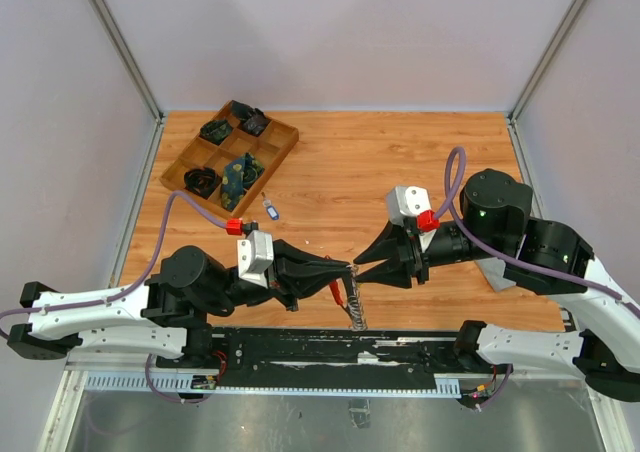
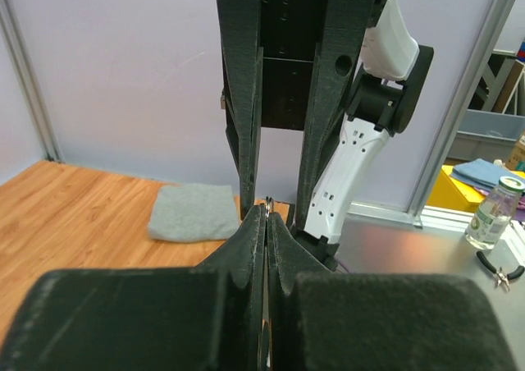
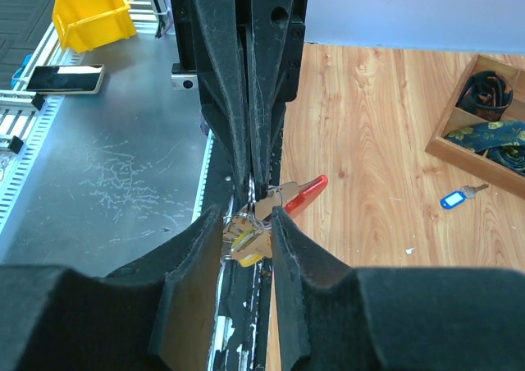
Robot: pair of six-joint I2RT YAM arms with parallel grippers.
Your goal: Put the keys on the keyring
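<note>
My left gripper (image 1: 346,266) (image 2: 267,208) is shut on a thin wire loop of the keyring (image 1: 355,308), whose glittery strap hangs below the fingertips over the table's front edge. Its curved red plastic part (image 3: 305,194) (image 1: 334,290) sticks out to the side. My right gripper (image 1: 362,264) (image 3: 248,215) faces the left one tip to tip, jaws apart around the bundle of rings, a tan tag and a yellow-headed key (image 3: 248,243). The tag lies against one right finger; the other finger stands clear. A blue-headed key (image 1: 270,209) (image 3: 456,197) lies loose on the wood.
A wooden compartment tray (image 1: 281,150) (image 3: 454,151) with dark items stands at the back left. A grey cloth (image 2: 190,211) lies on the wood beyond the right arm. A metal rail (image 1: 300,347) runs along the near edge below the grippers.
</note>
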